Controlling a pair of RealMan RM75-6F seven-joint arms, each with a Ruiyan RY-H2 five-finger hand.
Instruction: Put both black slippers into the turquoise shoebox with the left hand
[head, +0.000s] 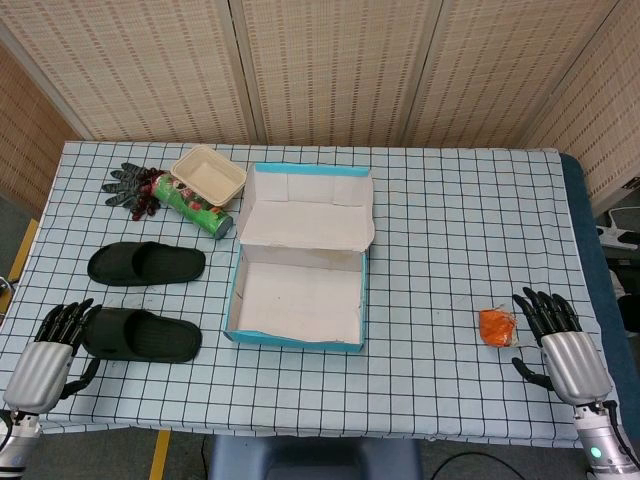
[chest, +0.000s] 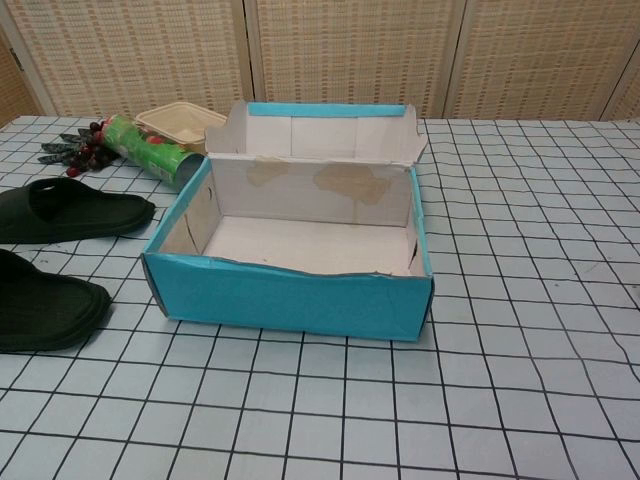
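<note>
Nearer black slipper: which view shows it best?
The head view: the nearer slipper lies whole on the table, beside the left hand. The chest view catches only its toe end, cut off by the left frame edge.

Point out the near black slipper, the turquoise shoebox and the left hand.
Near black rubber slipper (head: 142, 335): head view, on its strap.
Turquoise cardboard shoebox (chest: 290, 300): chest view, on its front wall.
Left hand (head: 52, 345): head view, on its back.
</note>
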